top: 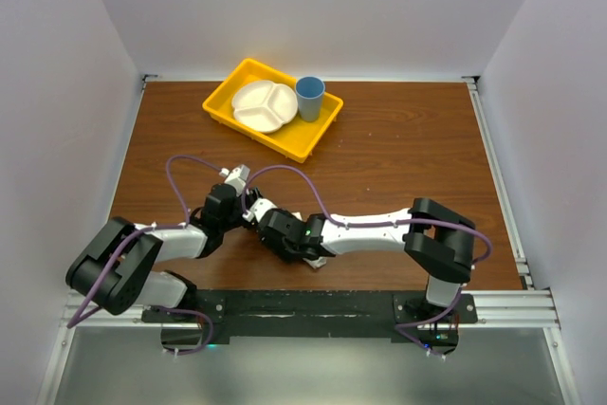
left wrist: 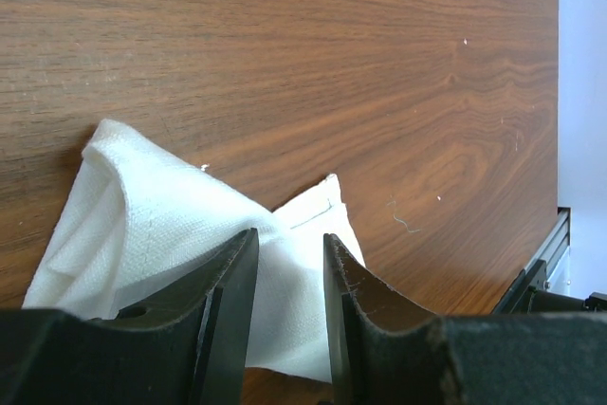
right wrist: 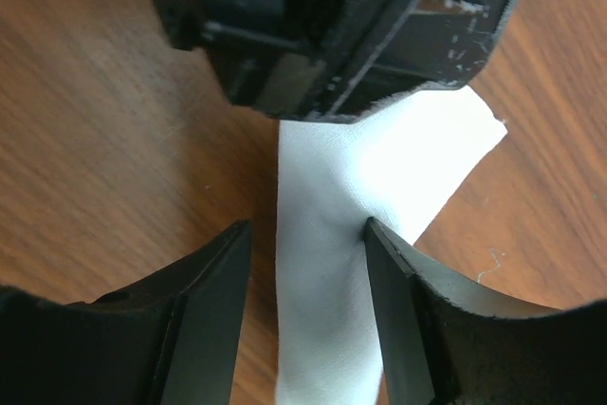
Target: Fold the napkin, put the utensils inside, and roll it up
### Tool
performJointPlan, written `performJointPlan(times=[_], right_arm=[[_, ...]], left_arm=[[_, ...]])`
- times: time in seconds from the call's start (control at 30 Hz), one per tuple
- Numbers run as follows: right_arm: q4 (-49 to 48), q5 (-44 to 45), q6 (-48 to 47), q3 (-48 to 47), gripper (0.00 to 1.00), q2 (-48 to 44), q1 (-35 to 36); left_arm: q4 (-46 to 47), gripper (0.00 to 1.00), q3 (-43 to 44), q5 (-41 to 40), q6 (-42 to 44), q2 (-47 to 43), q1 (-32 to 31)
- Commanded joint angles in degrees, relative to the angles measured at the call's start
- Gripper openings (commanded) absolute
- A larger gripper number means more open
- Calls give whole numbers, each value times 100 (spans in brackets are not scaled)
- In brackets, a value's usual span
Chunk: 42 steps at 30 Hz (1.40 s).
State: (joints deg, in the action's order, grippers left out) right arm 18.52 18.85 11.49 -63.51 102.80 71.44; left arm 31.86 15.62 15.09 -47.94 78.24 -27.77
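The white napkin lies bunched into a narrow strip on the wooden table, under both grippers near the front left. My left gripper is closed down on one end, with cloth filling the gap between its fingers. My right gripper stands open astride the napkin strip; its left finger is clear of the cloth and its right finger touches the edge. The black body of the left gripper sits right in front of it. In the top view the left gripper and the right gripper meet and cover the cloth. The utensils are hidden.
A yellow tray stands at the back of the table with a white divided plate and a blue cup in it. White walls close in the table on three sides. A metal rail runs along the near edge.
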Motion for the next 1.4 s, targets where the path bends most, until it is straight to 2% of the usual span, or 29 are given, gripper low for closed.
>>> performJointPlan(times=[0.0,0.07,0.2,0.27,0.3,0.4,0.47,0.53,0.57,0.67,0.7,0.93,1.13,1.2,1.37], right_arm=[[-86,758,160,180,56,310,-16],[-25,944,292,163,55,520,-7],[-103,1103,626,294,31,662,-16],[-156,1033,688,339,25,671,-16],[-182,963,697,365,18,636,-16],[-130,603,758,348,5,496,-25],[-121,140,802,356,1,250,-51],[-191,-248,838,418,0,4,-174],[-252,-825,855,461,0,-76,-253],[-682,-1838,1057,777,0,-435,-753],[-979,-2589,1240,987,0,-506,-1085],[-2492,-4729,2383,1815,0,-920,-2028],[-3635,-5540,3209,2351,0,-683,-2441],[-4187,-5804,3570,2596,0,-622,-2643],[-4787,-6095,3966,2843,0,-209,-2951]], left_arm=[[-443,39,-50,38,66,-36,52],[-461,40,-41,81,83,-72,61],[-575,41,29,134,127,-107,87],[-636,41,82,161,145,-247,105],[-793,41,108,152,154,-326,114],[-1267,42,248,-6,215,-843,123],[-1628,42,467,-268,399,-1327,123],[-2217,42,643,-497,653,-1713,149],[-2367,41,792,-664,724,-1820,149],[-2772,41,986,-849,874,-2119,175],[-2860,41,996,-876,883,-2180,184],[-2624,41,882,-605,769,-2313,184],[-2105,38,890,55,602,-1716,140],[-1956,38,908,47,567,-1593,9],[-1605,38,935,-68,426,-1233,-334]])
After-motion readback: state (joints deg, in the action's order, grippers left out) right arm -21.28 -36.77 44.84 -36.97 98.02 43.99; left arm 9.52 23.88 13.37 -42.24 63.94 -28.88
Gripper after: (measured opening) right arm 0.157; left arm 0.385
